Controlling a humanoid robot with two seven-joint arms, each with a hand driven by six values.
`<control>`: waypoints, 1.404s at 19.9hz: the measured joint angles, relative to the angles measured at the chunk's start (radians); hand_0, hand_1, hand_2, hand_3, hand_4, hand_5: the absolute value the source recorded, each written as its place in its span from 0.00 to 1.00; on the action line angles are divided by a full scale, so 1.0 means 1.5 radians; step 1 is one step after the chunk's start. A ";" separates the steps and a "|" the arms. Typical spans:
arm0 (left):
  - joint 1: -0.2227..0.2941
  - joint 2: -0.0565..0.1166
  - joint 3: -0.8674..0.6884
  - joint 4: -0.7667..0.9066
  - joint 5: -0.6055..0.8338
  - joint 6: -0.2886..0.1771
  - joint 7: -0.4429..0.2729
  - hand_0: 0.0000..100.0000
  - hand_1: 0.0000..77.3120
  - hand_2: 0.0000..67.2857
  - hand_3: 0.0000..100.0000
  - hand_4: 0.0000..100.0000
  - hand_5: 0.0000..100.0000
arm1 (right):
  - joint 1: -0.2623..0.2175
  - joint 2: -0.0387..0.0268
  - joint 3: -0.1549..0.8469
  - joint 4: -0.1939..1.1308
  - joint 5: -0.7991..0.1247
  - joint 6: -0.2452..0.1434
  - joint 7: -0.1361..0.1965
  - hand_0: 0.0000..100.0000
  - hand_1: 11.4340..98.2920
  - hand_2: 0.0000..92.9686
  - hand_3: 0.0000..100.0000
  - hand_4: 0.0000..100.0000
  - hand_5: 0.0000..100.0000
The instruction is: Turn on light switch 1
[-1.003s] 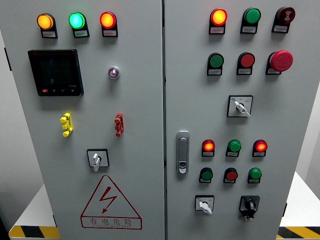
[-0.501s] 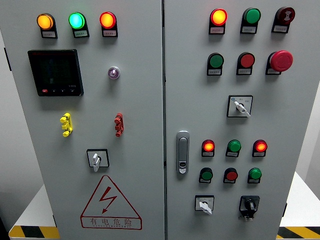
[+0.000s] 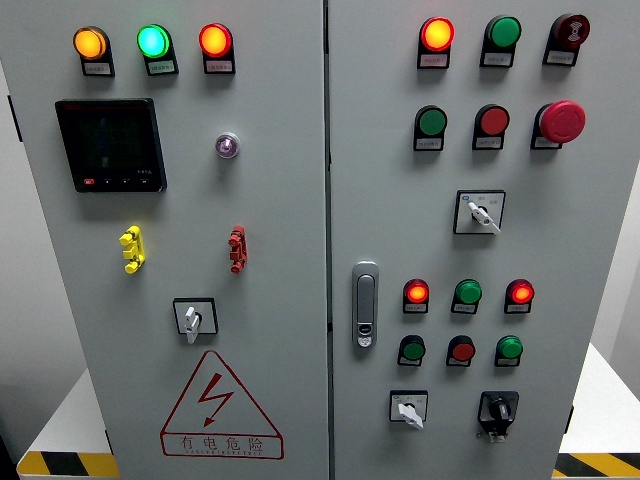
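A grey two-door control cabinet fills the head view. Its left door point(image 3: 280, 200) carries lit orange point(image 3: 89, 43), green point(image 3: 153, 41) and red point(image 3: 215, 40) lamps, a dark display point(image 3: 111, 144), a yellow toggle point(image 3: 132, 249), a red toggle point(image 3: 237, 248) and a rotary switch point(image 3: 194, 318). On the right door point(image 3: 590, 230) are rotary switches point(image 3: 480, 212) point(image 3: 408, 408), a black key switch point(image 3: 498, 411), lamps and push buttons. The labels are too small to tell which one is switch 1. Neither robot hand shows.
A red mushroom stop button point(image 3: 561, 121) sticks out at the upper right. A chrome door handle point(image 3: 366, 304) sits beside the door seam. A high-voltage warning triangle point(image 3: 220, 406) is low on the left door. Yellow-black floor tape point(image 3: 65, 464) runs at both bottom corners.
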 measured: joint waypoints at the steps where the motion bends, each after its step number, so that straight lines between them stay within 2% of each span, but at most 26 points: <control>1: 0.013 -0.001 -0.011 -0.038 0.006 0.000 -0.019 0.00 0.10 0.00 0.00 0.00 0.00 | 0.000 0.0000 0.000 0.000 0.000 0.000 0.000 0.00 0.10 0.00 0.20 0.19 0.11; 2: 0.027 -0.001 -0.016 -0.074 0.008 0.000 -0.040 0.00 0.13 0.02 0.00 0.00 0.00 | 0.000 0.0000 0.000 0.001 0.000 0.000 0.000 0.00 0.10 0.00 0.20 0.19 0.11; 4: 0.042 -0.001 -0.018 -0.127 0.008 0.001 -0.091 0.00 0.17 0.04 0.00 0.07 0.00 | 0.000 0.0000 0.000 0.001 0.000 0.000 0.000 0.00 0.10 0.00 0.20 0.19 0.11; 5: 0.045 -0.001 -0.017 -0.146 0.008 0.002 -0.118 0.00 0.20 0.09 0.09 0.18 0.11 | 0.000 0.0000 0.000 0.001 0.000 0.000 0.000 0.00 0.10 0.00 0.20 0.19 0.11; 6: 0.046 0.000 -0.016 -0.166 0.008 0.003 -0.140 0.00 0.21 0.10 0.11 0.20 0.12 | 0.000 0.0001 0.000 0.001 0.000 0.000 0.000 0.00 0.10 0.00 0.20 0.19 0.11; 8: 0.048 0.000 -0.011 -0.214 0.008 0.007 -0.164 0.00 0.25 0.19 0.27 0.39 0.23 | 0.000 0.0001 0.000 0.001 0.000 0.000 0.000 0.00 0.10 0.00 0.20 0.19 0.11; 9: 0.049 0.000 -0.009 -0.240 0.008 0.012 -0.169 0.00 0.26 0.21 0.29 0.41 0.24 | 0.000 0.0001 0.000 0.001 0.000 0.000 0.000 0.00 0.10 0.00 0.20 0.19 0.11; 10: 0.050 0.001 -0.009 -0.267 0.008 0.019 -0.172 0.00 0.26 0.27 0.38 0.50 0.29 | 0.000 0.0001 0.000 0.001 0.000 0.000 0.000 0.00 0.10 0.00 0.20 0.19 0.11; 13: 0.054 0.001 -0.011 -0.344 0.006 0.038 -0.184 0.00 0.29 0.35 0.51 0.62 0.38 | 0.000 0.0001 0.000 0.000 0.000 0.000 0.000 0.00 0.09 0.00 0.20 0.19 0.11; 14: 0.055 0.002 -0.010 -0.367 0.005 0.041 -0.186 0.00 0.31 0.39 0.56 0.68 0.44 | 0.000 0.0001 0.000 0.000 0.000 0.000 0.000 0.00 0.09 0.00 0.20 0.19 0.11; 17: 0.059 0.003 -0.009 -0.452 0.005 0.052 -0.187 0.00 0.33 0.46 0.64 0.75 0.49 | 0.000 0.0001 0.000 0.000 0.000 0.000 0.000 0.00 0.09 0.00 0.20 0.19 0.11; 21: 0.061 0.010 -0.009 -0.561 0.005 0.074 -0.178 0.00 0.36 0.50 0.72 0.88 0.69 | 0.000 0.0000 0.000 0.001 0.000 0.000 0.000 0.00 0.09 0.00 0.20 0.19 0.11; 24: 0.055 0.015 -0.015 -0.638 0.004 0.081 -0.161 0.00 0.40 0.52 0.78 0.94 0.73 | 0.000 -0.0001 0.000 0.001 0.000 0.000 0.000 0.00 0.09 0.00 0.20 0.19 0.11; 28: 0.049 0.026 -0.031 -0.735 -0.012 0.081 -0.109 0.00 0.41 0.52 0.79 0.95 0.73 | 0.000 0.0000 0.000 0.001 0.000 0.000 0.000 0.00 0.10 0.00 0.20 0.19 0.11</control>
